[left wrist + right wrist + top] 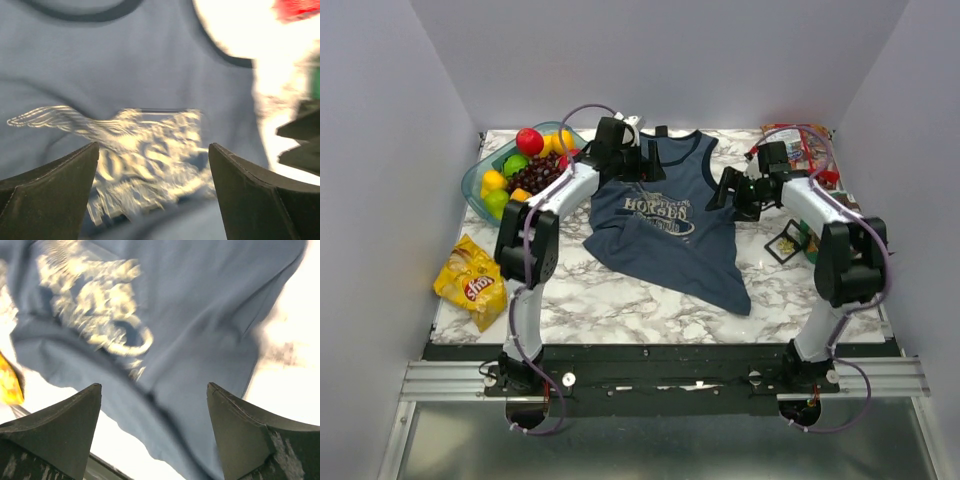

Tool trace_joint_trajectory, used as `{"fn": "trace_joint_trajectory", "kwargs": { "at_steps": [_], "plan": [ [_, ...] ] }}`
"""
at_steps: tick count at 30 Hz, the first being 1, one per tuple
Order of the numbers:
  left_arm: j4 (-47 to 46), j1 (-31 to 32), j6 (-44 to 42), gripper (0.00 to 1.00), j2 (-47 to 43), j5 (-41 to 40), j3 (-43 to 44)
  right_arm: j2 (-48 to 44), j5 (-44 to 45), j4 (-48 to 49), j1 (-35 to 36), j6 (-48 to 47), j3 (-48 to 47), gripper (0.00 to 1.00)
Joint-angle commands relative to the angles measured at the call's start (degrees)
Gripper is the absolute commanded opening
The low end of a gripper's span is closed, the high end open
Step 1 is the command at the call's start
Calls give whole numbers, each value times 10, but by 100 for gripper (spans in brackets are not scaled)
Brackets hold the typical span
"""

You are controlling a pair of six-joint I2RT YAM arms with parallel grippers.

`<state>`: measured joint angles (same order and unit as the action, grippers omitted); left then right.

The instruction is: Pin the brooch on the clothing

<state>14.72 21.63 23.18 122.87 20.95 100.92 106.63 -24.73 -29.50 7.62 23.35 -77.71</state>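
Clear tub (470, 182) holding colourful fruit (529, 141), left of blue tank top (665, 240); small black-framed box (785, 243) at right, a small gold piece inside, perhaps a brooch. Jaws spread, empty, on left gripper (152, 147) and right gripper (153, 386).

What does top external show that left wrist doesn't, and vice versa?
Only top external: the whole tank top in outline, plus the fruit bowl, chip bag and black-framed box.
Only left wrist: a blurred close-up of the print between the open fingers of the left end effector.
Both: the tank top and its print. A small gold piece, perhaps a brooch, can be made out in the box only in top external.
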Motion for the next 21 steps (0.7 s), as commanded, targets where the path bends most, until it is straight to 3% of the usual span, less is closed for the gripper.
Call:
{"fn": "trace_joint_trajectory", "kwargs": {
  "at_steps": [1, 7, 11, 15, 19, 21],
  "plan": [
    [-22, 4, -33, 99, -190, -63, -97, -121, 57, -25, 34, -30, 75, 92],
    [-32, -8, -4, 99, -346, -142, -349, -241, 93, -26, 59, -18, 191, 92],
    [-65, -41, 29, 97, -381, -155, -491, -340, 106, -30, 64, -8, 273, 92],
    [-94, -63, 27, 88, -386, -159, -538, -405, 109, -42, 65, -2, 316, 92],
    [-106, -68, 17, 71, -365, -166, -537, -457, 115, -48, 65, 5, 347, 92],
    [-109, -68, 17, 70, -356, -181, -537, -471, 115, -50, 66, 10, 359, 92]
  ]
}}
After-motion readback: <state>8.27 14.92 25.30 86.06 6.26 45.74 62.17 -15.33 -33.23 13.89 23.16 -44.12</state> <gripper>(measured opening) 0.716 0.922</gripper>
